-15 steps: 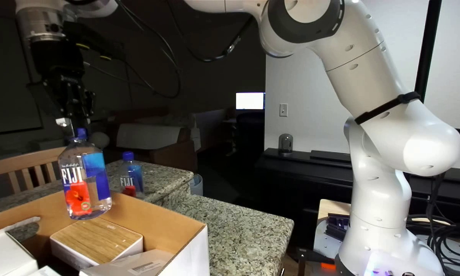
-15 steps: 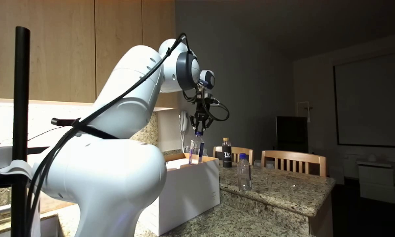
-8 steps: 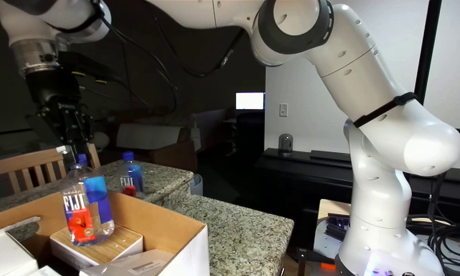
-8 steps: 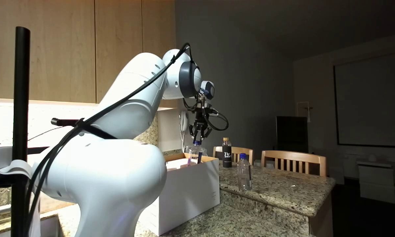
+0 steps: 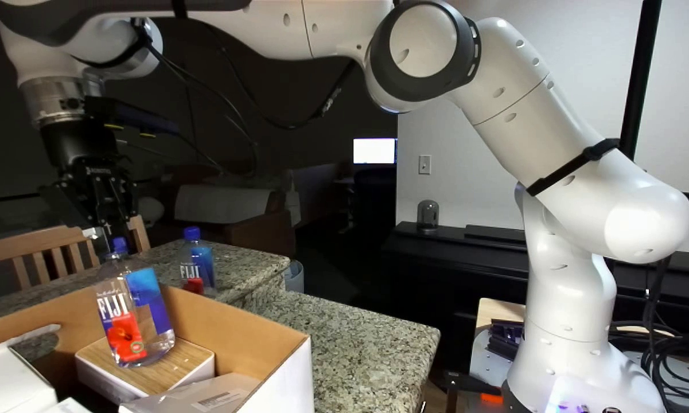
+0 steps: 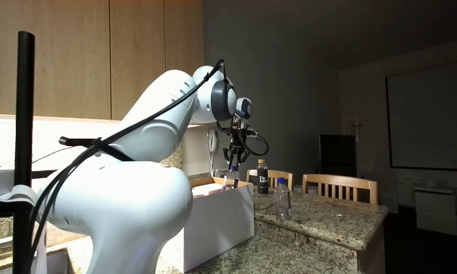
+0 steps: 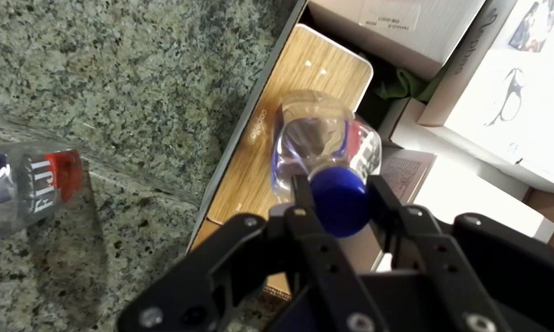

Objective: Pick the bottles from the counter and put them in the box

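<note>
A clear bottle (image 5: 135,318) with a blue cap and red flower label leans inside the box (image 6: 218,220), over a wood-topped block (image 7: 240,184). Whether its base touches the block I cannot tell. My gripper (image 7: 339,193) is shut on its blue cap, one finger on each side, as the wrist view shows. The same gripper (image 6: 234,164) comes down from above in both exterior views. Another such bottle (image 5: 196,264) stands upright on the raised part of the counter (image 6: 327,217), outside the box; in the wrist view this bottle (image 7: 32,186) is at the left edge.
White cartons (image 7: 479,193) fill much of the box beside the block. The box's brown wall (image 5: 241,321) rises between the held bottle and the counter. A dark-labelled bottle with a tan cap (image 6: 262,179) and wooden chairs (image 6: 338,182) stand farther back.
My gripper has come down, lowering the bottle into the box over the block. In the last half second the bottle has tilted more, its cap shifting slightly. The bottle on the counter has not moved.
</note>
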You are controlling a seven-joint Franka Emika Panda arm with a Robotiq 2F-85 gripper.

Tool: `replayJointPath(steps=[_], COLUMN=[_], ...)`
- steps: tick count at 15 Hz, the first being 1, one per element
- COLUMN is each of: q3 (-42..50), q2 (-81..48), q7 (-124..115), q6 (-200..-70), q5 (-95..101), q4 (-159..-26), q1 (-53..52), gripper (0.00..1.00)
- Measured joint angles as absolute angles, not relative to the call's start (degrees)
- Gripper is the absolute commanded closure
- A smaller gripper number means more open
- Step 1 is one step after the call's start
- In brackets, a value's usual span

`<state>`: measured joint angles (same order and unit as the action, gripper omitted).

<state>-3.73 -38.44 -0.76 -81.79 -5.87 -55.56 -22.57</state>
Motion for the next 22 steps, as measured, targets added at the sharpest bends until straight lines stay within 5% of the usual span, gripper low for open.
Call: replayJointPath(steps=[22], q3=[-0.8], q2=[-40.4], q7=[-1.5], q6=[-90.1], q5=[-5.9], q4=[-50.1], q1=[-22.6], gripper=[0.85])
